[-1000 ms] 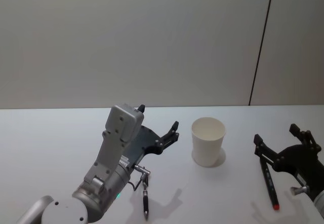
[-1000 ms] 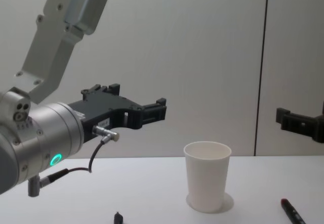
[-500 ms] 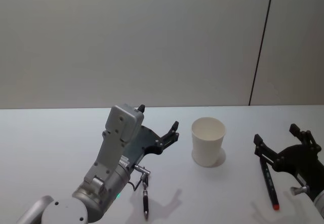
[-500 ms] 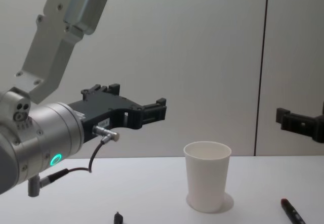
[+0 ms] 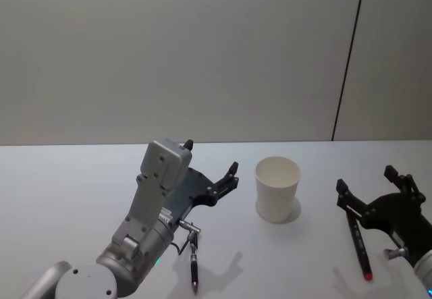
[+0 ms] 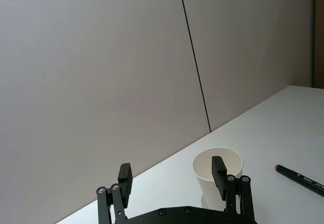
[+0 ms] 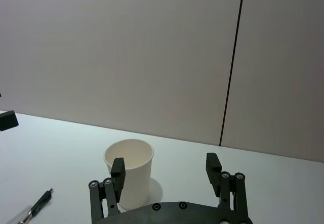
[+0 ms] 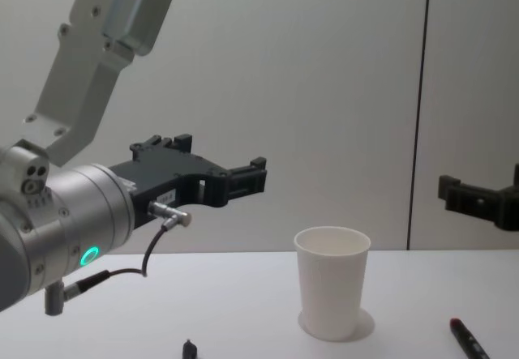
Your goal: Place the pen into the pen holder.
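- Your left gripper (image 5: 211,155) hangs in the air above the white table (image 5: 67,191), to the left of the paper cup (image 5: 277,189). Its two black fingers are spread wide, with nothing between them.
- From the left wrist you look past the right-hand finger at the cup (image 6: 202,169), which stands farther off. The gripper (image 6: 170,166) is clear of it.
- The chest view puts this gripper (image 8: 217,156) higher than the cup's rolled rim (image 8: 332,232).
- Your right gripper (image 5: 365,177) is at the right side of the table, to the right of the cup. Its fingers are also spread and hold nothing.
- The right wrist view looks between its fingers (image 7: 211,164) at the cup (image 7: 135,171), which is apart from the gripper (image 7: 164,162).
- The cup serves as your pen holder. It stands upright in the middle of the table, mouth up, and nothing can be seen inside it.
- A red-tipped black pen (image 5: 358,245) lies flat on the table to the right of the cup, under the right gripper, which hovers above it without touching it. The same pen shows in the chest view (image 8: 464,336) and the left wrist view (image 6: 301,175).
- A second black pen (image 5: 194,268) lies flat on the near left part of the table, close beside the left arm (image 5: 152,204) and left of the cup. It also shows in the right wrist view (image 7: 38,202).
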